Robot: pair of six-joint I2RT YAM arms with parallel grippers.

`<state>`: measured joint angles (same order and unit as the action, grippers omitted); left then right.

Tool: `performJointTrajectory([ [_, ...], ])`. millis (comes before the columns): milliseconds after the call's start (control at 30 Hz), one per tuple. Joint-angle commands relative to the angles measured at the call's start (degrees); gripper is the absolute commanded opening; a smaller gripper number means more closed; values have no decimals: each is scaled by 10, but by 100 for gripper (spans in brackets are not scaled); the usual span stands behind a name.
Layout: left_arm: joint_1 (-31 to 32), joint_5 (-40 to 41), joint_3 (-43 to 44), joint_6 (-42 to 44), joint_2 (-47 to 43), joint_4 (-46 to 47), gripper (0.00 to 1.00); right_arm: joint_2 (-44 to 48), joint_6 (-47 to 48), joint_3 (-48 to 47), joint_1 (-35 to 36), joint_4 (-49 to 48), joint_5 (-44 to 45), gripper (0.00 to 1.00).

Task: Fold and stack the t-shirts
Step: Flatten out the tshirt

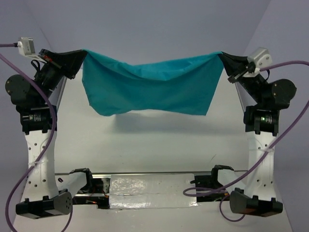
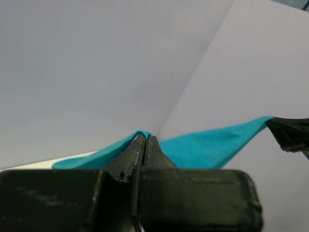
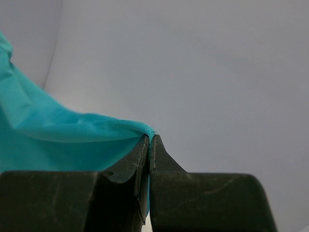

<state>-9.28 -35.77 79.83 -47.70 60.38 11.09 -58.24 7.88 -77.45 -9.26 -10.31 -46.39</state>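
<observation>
1. Status: teal cloth [image 1: 147,87] is strung in the air between the two arms and held by its two upper corners.
2. Cloth shape: top edge sags in the middle, and the body hangs down as one plain creased sheet. The lower edge is loose and looks clear of the white counter [image 1: 154,145], with a soft shadow under it.
3. Pinch on the left: left hand [image 1: 79,57] is raised at the far left with its fingers pressed fully together on the cloth's upper-left corner. The left wrist view shows no gap at the tips, with teal cloth wrapped over them.
4. Pinch on the right: right hand [image 1: 224,59] mirrors it at the far right, closed tight on the upper-right corner. The right wrist view shows the hem caught between the tips and cloth running off to the left.
5. The left wrist view also shows the cloth stretching across to the other hand at the frame's right edge.
6. Purple cables [image 1: 38,121] loop down beside both arms.
7. A silver strip [image 1: 154,191] lies on the counter between the arm bases, well apart from the cloth.
</observation>
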Motion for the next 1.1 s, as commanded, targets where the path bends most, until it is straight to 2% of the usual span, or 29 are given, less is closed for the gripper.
performJointTrajectory([
  [0,-2,47,-2,20,-13,-30,0,28,-33,12,-4,-17,9,0],
  [100,-2,65,-5,30,-32,-61,0,49,-34,22,-3,1,26,0],
  [300,-2,103,-46,59,-36,-101,0,51,9,100,-3,41,61,0],
  [533,-2,108,-139,44,25,-28,0,-27,51,195,-1,16,88,0],
  [700,9,92,-158,48,140,41,0,-147,67,198,-1,-28,105,0],
  [933,38,104,-115,81,315,80,0,-301,81,133,4,-81,137,0],
  [1067,44,116,-79,89,381,89,0,-369,100,100,6,-93,141,0],
])
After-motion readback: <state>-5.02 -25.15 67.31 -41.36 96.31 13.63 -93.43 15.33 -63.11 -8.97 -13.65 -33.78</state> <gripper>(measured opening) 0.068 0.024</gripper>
